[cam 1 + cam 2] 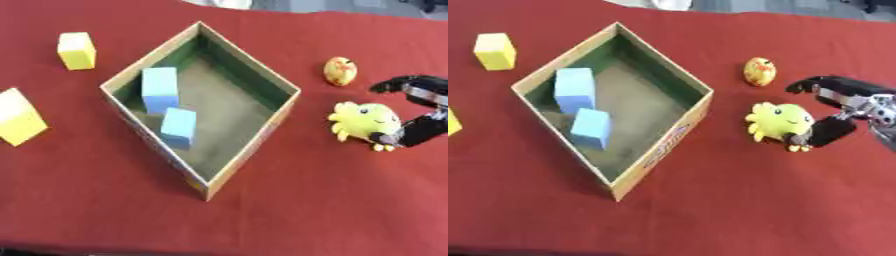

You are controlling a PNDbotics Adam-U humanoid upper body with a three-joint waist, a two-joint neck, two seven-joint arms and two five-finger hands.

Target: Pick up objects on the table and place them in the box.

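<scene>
My right hand (842,107) reaches in from the right edge, fingers spread wide around a yellow plush toy (779,121), thumb low at the toy's near side, fingers arched above it; I cannot tell if they touch it yet. Just beyond the hand lies a small yellow-orange ball (759,71). To the hand's left stands the open box (280,112), holding two blue blocks (160,89). Left of the box sit two yellow blocks (76,50). My worry: the soft toy may squash and slip free, or closing fingers nudge it away. My left hand is out of view.
</scene>
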